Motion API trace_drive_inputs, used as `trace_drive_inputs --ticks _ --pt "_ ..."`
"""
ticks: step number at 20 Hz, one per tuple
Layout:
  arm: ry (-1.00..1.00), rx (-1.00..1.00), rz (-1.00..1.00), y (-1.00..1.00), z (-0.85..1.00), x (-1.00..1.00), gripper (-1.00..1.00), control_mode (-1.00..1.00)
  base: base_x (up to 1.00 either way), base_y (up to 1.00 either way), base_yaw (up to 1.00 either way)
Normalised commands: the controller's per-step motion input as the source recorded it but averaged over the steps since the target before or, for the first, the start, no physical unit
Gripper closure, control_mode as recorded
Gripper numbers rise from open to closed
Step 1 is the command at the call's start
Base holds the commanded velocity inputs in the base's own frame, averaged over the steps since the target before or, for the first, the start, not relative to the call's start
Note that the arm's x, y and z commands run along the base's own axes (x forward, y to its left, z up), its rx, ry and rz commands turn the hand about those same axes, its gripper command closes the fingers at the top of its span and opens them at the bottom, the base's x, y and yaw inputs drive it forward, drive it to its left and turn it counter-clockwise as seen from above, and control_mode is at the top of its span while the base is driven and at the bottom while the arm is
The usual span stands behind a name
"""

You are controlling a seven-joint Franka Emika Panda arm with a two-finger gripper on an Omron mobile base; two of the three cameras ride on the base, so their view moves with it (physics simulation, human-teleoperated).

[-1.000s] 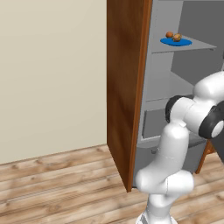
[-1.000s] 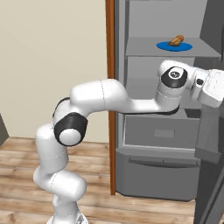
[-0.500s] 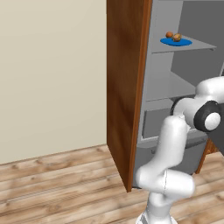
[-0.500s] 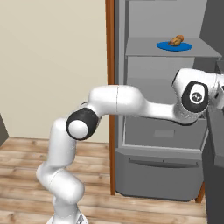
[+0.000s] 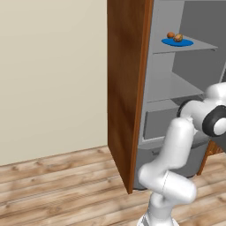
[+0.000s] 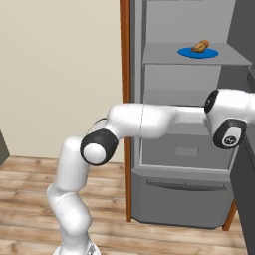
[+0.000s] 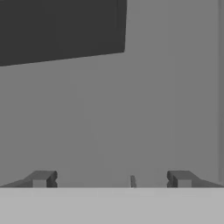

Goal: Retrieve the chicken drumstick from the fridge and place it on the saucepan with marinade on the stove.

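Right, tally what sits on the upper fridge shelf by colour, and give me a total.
Blue: 1, the plate, flat on the shelf.
Orange-brown: 1, the chicken drumstick, lying on that plate; from the left base view it shows as two knobs.
Total: 2

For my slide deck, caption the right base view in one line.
Arm reaches across the open fridge; chicken drumstick waits on a blue plate above.

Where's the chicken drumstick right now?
The chicken drumstick lies on a blue plate on an upper shelf of the open fridge, at the upper right of both base views, above the arm.
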Motion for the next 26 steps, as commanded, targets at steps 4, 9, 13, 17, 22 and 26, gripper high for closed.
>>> trace_drive_inputs --ticks 4,9,13,17,22,26 --pt "0.00 -0.02 0.00 0.91 0.17 -0.60 -1.00 -1.00 0.00 0.00 0.00" --pt "0.00 -0.06 0.00 1.00 0.38 -0.29 -1.00 -1.00 0.00 0.00 0.00" --pt "0.00 -0.04 0.00 0.99 0.48 0.00 -1.00 -1.00 0.00 0.00 0.00" --pt "0.00 0.00 0.00 0.92 0.73 0.02 -1.00 -1.00 0.00 0.00 0.00" --pt "0.14 0.00 0.02 0.98 0.73 0.00 -1.00 -1.00 0.00 0.00 0.00" --pt "0.25 0.00 0.06 1.00 0.69 0.00 -1.00 -1.00 0.00 0.00 0.00"
